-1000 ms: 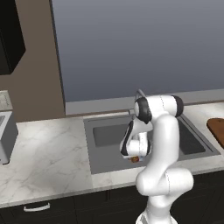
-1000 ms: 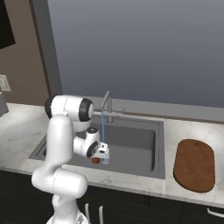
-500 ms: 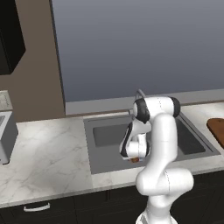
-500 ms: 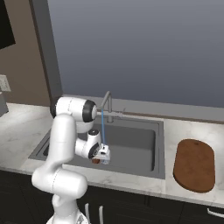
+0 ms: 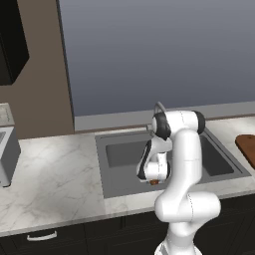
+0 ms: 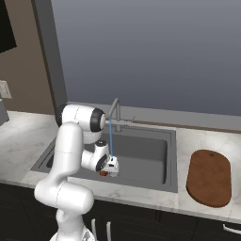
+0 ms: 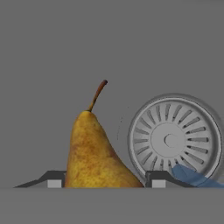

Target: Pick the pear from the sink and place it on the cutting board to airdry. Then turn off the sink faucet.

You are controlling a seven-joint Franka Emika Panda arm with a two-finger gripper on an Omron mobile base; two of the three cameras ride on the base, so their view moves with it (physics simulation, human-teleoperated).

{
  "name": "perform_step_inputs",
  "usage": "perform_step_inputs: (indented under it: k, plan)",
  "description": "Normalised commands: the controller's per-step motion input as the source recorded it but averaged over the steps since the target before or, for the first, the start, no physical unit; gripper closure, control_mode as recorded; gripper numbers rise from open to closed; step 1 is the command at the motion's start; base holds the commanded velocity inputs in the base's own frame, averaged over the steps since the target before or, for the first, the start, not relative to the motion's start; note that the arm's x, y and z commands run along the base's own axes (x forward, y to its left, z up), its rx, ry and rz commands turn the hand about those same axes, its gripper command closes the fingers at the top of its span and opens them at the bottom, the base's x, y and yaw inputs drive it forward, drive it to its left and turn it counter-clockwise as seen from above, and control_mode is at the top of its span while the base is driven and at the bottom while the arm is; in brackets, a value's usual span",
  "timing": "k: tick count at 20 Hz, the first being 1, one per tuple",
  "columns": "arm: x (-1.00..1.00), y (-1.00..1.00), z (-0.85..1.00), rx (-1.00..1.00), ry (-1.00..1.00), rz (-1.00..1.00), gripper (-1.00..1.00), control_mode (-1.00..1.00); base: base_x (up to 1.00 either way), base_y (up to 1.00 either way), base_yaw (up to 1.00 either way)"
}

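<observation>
The pear [image 7: 94, 148], yellow-brown with a thin stem, lies on the grey sink floor [image 7: 109, 52] beside the round drain [image 7: 173, 139]. My gripper [image 7: 106, 180] is low in the sink [image 6: 141, 150], its two fingertips [image 7: 54, 180] pressed against the pear's sides. From the base views the pear [image 5: 154, 182] shows as a small brown spot under the hand [image 6: 107, 170]. The faucet [image 6: 115, 110] stands at the back rim and a thin blue water stream [image 6: 111, 139] runs from it. The reddish-brown cutting board [image 6: 208, 177] lies on the counter right of the sink.
Marble counter [image 5: 55, 169] stretches left of the basin, with a grey appliance [image 5: 6, 154] at its far left edge. A wall outlet [image 6: 5, 88] sits on the brown wall. The basin's front wall [image 5: 134, 189] is close to the hand.
The arm has leaned slightly forward and the hand has settled a little lower in the basin over the pear. Nothing else has moved.
</observation>
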Motion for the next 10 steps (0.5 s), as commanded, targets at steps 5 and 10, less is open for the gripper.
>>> perform_step_inputs:
  k: [5, 10]
  plan:
    - [-0.01, 0.00, 0.04, 0.00, -0.07, 0.00, 1.00, -1.00, 0.00, 0.00, 0.00]
    - [-0.09, 0.00, 0.21, 0.00, -0.05, 0.00, 1.00, -1.00, 0.00, 0.00, 0.00]
